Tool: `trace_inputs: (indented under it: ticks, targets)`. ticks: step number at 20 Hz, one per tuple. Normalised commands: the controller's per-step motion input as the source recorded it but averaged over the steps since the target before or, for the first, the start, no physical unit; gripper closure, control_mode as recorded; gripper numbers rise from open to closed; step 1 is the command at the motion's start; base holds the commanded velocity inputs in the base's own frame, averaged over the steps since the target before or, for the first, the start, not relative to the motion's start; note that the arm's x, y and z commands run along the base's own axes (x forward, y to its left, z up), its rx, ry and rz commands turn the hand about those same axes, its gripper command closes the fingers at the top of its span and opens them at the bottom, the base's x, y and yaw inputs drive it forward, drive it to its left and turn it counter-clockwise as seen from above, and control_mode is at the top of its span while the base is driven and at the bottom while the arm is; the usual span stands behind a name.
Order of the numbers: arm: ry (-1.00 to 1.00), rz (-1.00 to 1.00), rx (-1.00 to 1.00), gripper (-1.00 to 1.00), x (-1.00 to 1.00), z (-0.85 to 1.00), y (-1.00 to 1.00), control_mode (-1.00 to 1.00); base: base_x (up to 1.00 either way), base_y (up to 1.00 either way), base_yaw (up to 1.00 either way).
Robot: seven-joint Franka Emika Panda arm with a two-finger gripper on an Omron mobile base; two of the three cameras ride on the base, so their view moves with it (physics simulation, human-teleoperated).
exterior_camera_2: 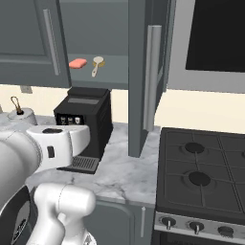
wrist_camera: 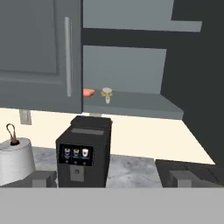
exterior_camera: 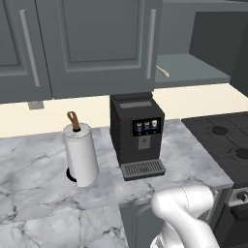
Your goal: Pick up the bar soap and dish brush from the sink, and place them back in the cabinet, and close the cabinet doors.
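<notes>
I see the bar soap (exterior_camera_2: 78,63) and the dish brush (exterior_camera_2: 97,64) lying side by side on the inner shelf of the cabinet (exterior_camera_2: 110,72), the soap to the left, the brush just beside it (head toward the back, handle pointing out at me). From the hand camera only the right cabinet door stands open: the left door (wrist_camera: 41,52) covers part of the shelf's left end, and the right door (exterior_camera_2: 143,72) swings out over the table (exterior_camera: 38,184). My claw (wrist_camera: 109,178) is spread wide and holds nothing, its fingertips (wrist_camera: 43,178) low in the hand view, well short of the shelf. Below the cabinet stand the coffee machine (exterior_camera: 137,133) and, left of it, a paper towel roll (exterior_camera: 81,152). The stove (exterior_camera_2: 203,177) sits to the right.
</notes>
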Motion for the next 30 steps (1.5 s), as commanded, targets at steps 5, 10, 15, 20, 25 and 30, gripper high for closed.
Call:
trace_inputs:
  ticks: [5, 10, 15, 20, 25, 30]
  targets:
    - [0.00, 0.01, 0.01, -1.00, 0.00, -0.13, -0.34, -1.00, 0.00, 0.00, 0.00]
    - [0.00, 0.02, 0.00, -1.00, -0.02, -0.11, -0.34, -1.00, 0.00, 0.00, 0.00]
    - [0.00, 0.02, 0.00, -1.00, -0.04, -0.08, -0.35, -1.00, 0.00, 0.00, 0.00]
    - [0.00, 0.01, 0.00, -1.00, 0.00, -0.09, -0.26, -1.00, 0.00, 0.00, 0.00]
    - [0.00, 0.00, 0.01, -1.00, 0.00, -0.05, -0.20, -1.00, 0.00, 0.00, 0.00]
    - [0.00, 0.00, 0.01, -1.00, 0.00, -0.10, -0.20, -1.00, 0.00, 0.00, 0.00]
